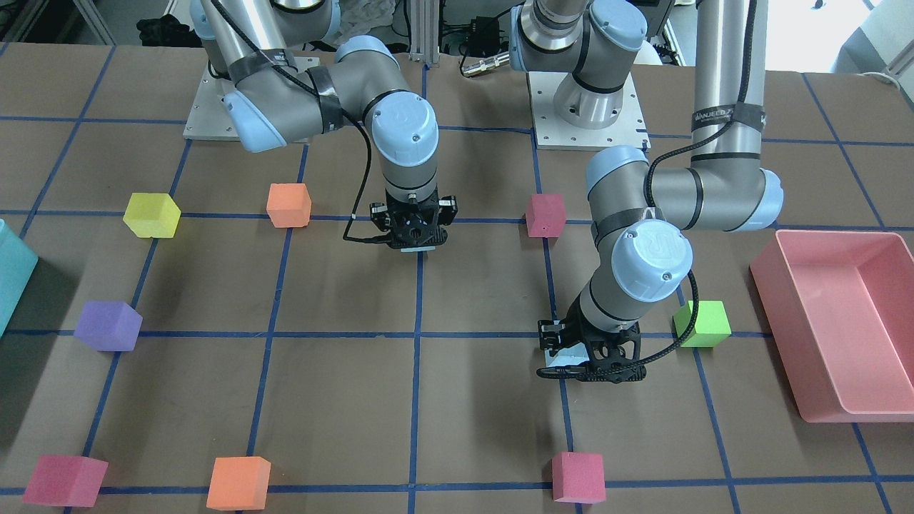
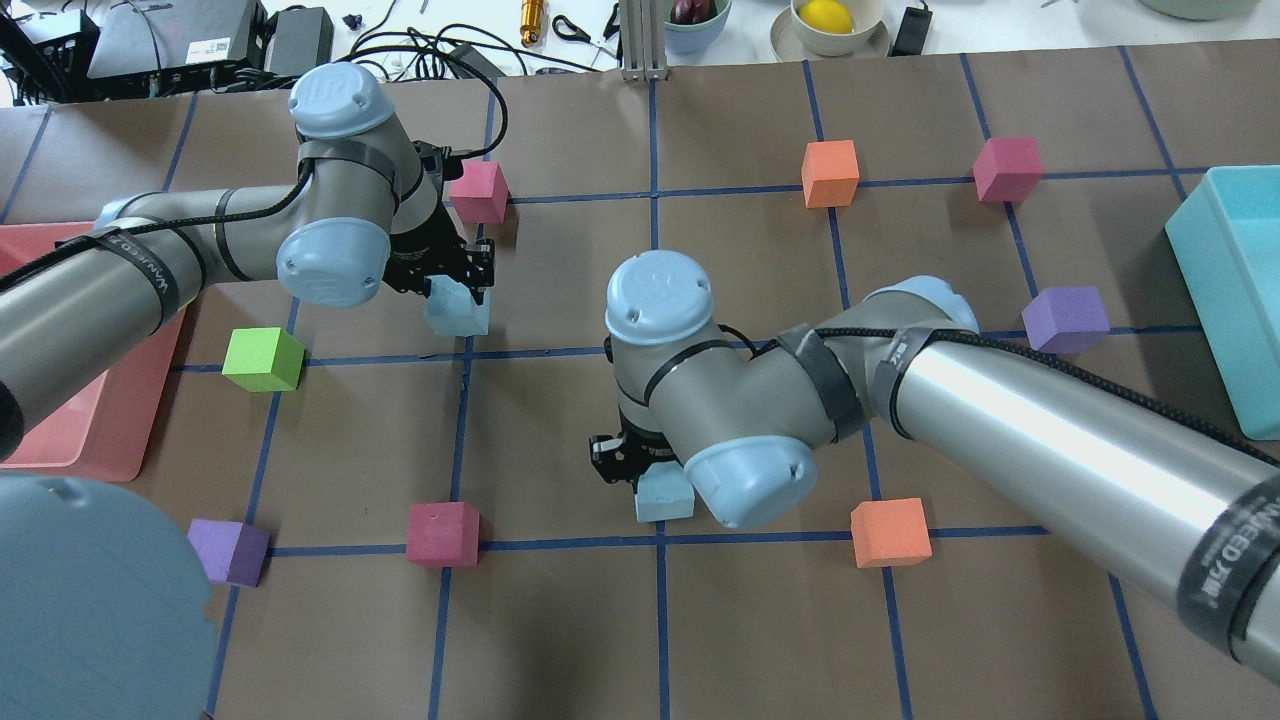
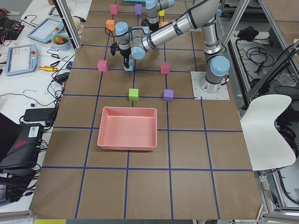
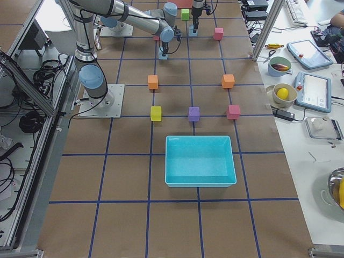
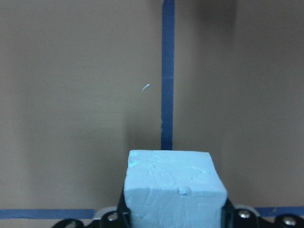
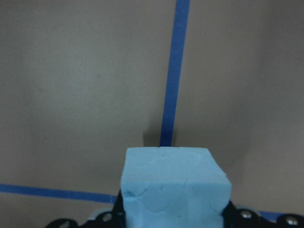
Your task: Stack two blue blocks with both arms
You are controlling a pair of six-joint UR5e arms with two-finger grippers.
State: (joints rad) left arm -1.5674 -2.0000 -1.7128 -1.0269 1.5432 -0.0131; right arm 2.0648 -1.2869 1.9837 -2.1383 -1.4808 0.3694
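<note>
From the operators' side, nearest me is a loose red cube [image 1: 578,477] on the brown worktop [image 1: 343,400]. Just past it the left fingers [image 1: 589,357] are pinched shut on one blue block [image 5: 175,190], low by a tape crossing; can't tell if it's lifted or resting. A green cube [image 1: 703,323] sits just beside that wrist, w/ the black cable [image 1: 678,343] looping close to it, and the pink tray [image 1: 857,335] lies beyond on that side. A careless swing could drag the cable over the green cube and shove it. Farther back, mid-worktop towards the robot bases, the right fingers [image 1: 414,230] are likewise clamped on the other blue block [image 6: 173,187], over a blue tape line. The two blocks are well apart, so nothing's stacked yet. Bringing them together means both arms closing on one spot, so elbows or wrists could clash. Also, if the carried block is gripped skew it'll land off-centre, tip and roll off. Squeezing too hard may dent the foam, and it could spring sideways on release. Materials-wise, both blocks are pale sky-blue foam cubes w/ rough, pitted faces and soft edges, prob. light and grippy. The worktop is matt paper gridded w/ blue tape, and the tray is smooth plastic w/ sloped walls.
</note>
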